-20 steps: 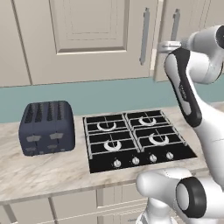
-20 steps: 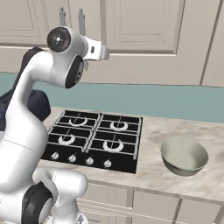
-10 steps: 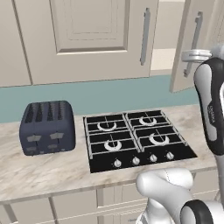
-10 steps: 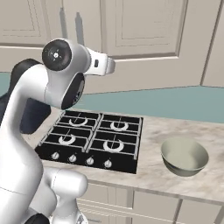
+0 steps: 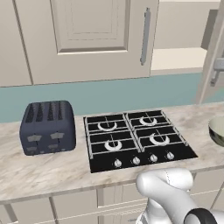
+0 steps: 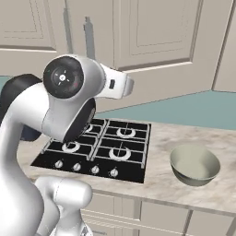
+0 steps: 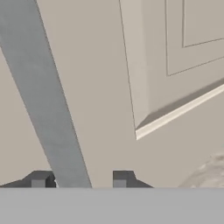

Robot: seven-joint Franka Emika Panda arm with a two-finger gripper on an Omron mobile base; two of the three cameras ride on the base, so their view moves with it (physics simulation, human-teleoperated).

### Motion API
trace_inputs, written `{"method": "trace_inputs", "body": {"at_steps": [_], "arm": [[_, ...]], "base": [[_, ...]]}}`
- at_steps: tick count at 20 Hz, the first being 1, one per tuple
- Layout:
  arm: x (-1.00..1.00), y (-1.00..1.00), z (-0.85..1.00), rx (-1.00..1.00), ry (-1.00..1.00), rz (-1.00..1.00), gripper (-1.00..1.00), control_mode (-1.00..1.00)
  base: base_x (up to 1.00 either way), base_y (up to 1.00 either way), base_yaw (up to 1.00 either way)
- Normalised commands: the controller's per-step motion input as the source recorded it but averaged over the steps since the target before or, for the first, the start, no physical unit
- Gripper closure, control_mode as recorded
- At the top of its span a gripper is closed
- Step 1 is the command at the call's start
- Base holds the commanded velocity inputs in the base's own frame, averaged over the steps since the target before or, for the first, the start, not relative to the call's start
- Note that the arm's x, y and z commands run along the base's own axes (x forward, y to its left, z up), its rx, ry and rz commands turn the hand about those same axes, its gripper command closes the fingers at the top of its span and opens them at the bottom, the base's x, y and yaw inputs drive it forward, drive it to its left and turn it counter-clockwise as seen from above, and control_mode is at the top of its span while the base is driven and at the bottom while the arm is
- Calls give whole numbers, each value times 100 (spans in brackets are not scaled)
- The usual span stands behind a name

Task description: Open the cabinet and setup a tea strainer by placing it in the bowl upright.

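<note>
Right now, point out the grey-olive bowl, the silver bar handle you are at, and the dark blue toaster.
Round grey-olive bowl with pale rim [image 6: 195,165]: right base view, inner wall.
Silver bar handle of the cream cabinet door [image 7: 43,100]: hand view, mid-length of the bar, above the finger tips.
Dark blue four-slot toaster [image 5: 48,127]: left base view, front face.

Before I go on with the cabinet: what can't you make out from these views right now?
- Tea strainer: not found; the cabinet interior shows as a bare shelf strip, the rest hidden by its doors.
- Bowl: cut by the left base view's right edge; whole in the right base view.
- Gripper: fingertips straddle the door handle; contact unclear, tips cut off at the bottom.
</note>
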Motion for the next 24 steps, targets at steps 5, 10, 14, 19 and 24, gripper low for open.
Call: {"method": "trace_inputs", "body": {"at_steps": [5, 10, 14, 19, 24], "arm": [[-61, -88, 0, 12, 10, -1, 100, -100], [-77, -34, 0, 1, 2, -13, -100, -100], [-68, -9, 0, 0, 0, -16, -100, -100], [-63, 5, 1, -4, 0, -16, -100, -100], [-32, 64, 13, -27, 3, -17, -100, -100]], "base": [[0, 0, 0], [0, 0, 0], [0, 0, 0], [0, 0, 0], [0, 0, 0]]}}
